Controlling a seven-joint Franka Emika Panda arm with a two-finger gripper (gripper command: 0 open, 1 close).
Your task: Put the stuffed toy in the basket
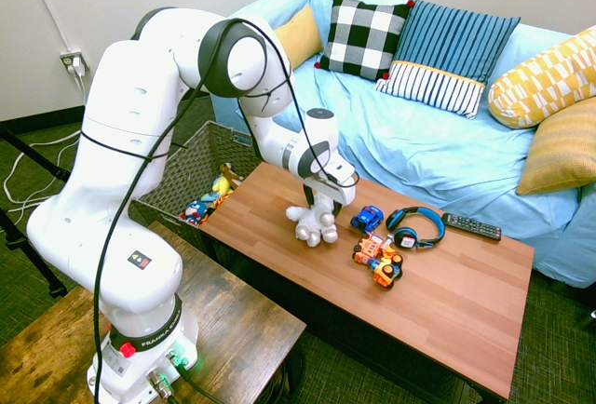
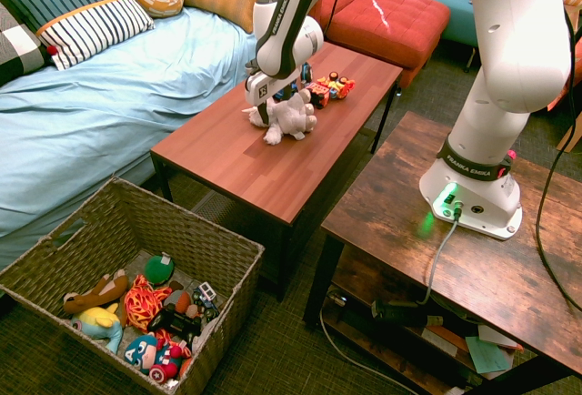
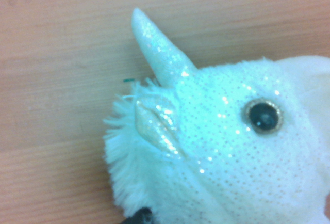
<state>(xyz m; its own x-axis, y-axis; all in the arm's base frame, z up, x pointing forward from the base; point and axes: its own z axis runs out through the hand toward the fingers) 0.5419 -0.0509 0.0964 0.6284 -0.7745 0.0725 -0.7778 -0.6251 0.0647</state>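
First exterior view: the gripper (image 1: 323,205) points down over the white stuffed toy (image 1: 315,227) on the coffee table (image 1: 447,306), its fingers apart, one dark finger close against the plush. The wide spread probably serves to take in a plump, soft body before squeezing; no firm grip shows, and the toy seems to have its weight on the wood. The blue toy car (image 1: 367,219), the orange toy vehicle (image 1: 377,260), the headphones (image 1: 416,227) and the remote (image 1: 472,227) lie on the other side of the toy from the basket (image 2: 177,231), so the way across looks free of them. The basket sits on the floor off the table's end, open side up, with a jumble of toys (image 2: 145,304) at its bottom, which makes it the natural place for one more. The next move calls for closing, then lifting over the rim; a shallow pinch could slip on the fur.

The toy looks like a unicorn: stubby limbs, a pale glittery horn (image 3: 160,51), a fluffy mane (image 3: 124,152), a sparkly ear (image 3: 157,126) and a dark round eye (image 3: 264,116) with a glinting ring, on speckled, shiny plush
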